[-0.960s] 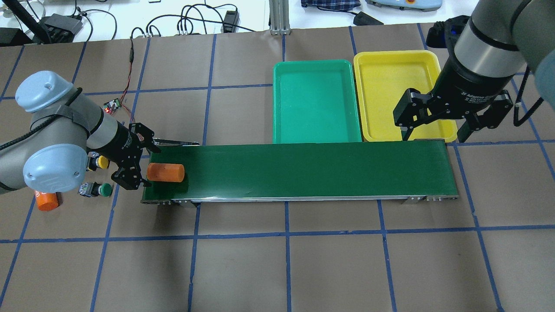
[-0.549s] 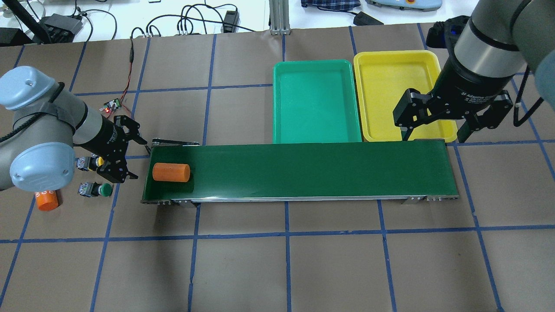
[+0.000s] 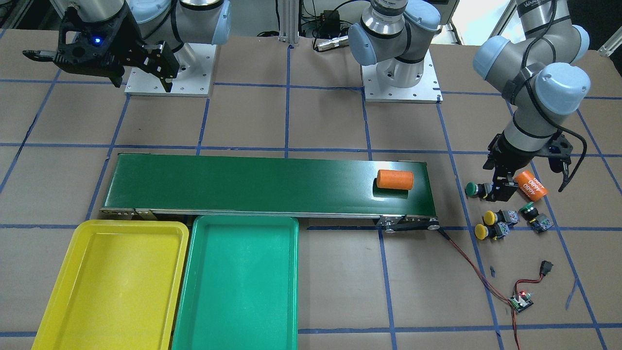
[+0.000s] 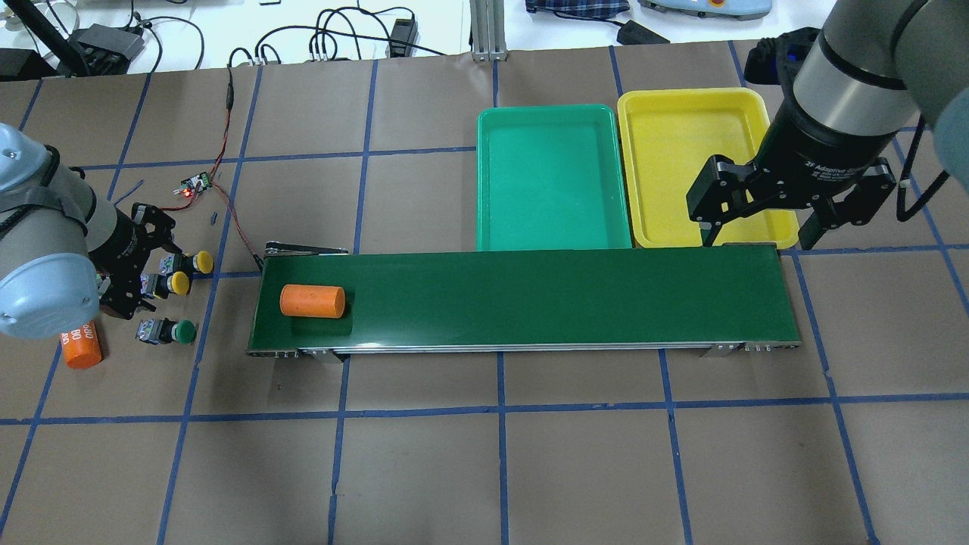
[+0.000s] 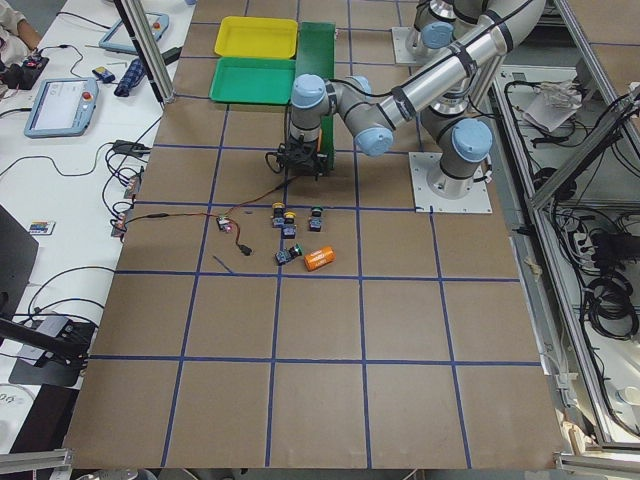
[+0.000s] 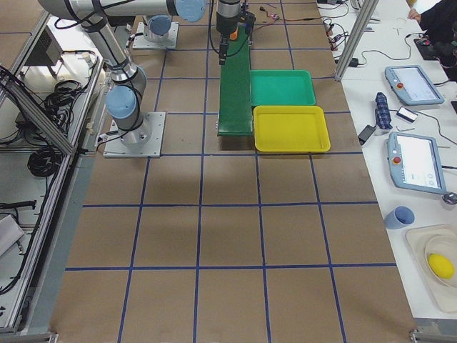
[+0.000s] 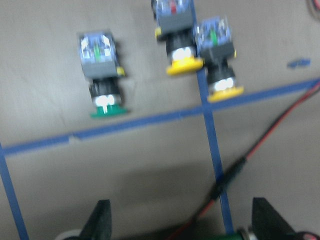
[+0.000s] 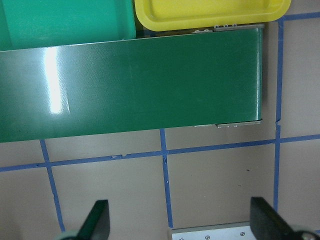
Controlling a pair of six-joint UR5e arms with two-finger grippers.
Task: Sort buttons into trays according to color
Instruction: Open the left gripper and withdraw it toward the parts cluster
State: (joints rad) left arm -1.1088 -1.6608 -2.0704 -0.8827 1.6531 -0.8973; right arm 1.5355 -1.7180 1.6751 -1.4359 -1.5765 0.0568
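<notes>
Green tray [image 4: 553, 178] and yellow tray [image 4: 681, 151] sit bare, right gripper [image 4: 757, 239] by the yellow one, fingers apart. Left gripper [image 7: 181, 204], fingers spread, hovers by 4 buttons [image 3: 489, 217] on the desk [image 4: 424, 469]; 2 yellow buttons [image 7: 180, 45] touch, so 1 pinch could snag both.

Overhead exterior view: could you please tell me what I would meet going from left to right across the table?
A printed orange cylinder → small green-capped push-button → plain orange cylinder → green rectangular plastic tray → yellow rectangular plastic tray.
</notes>
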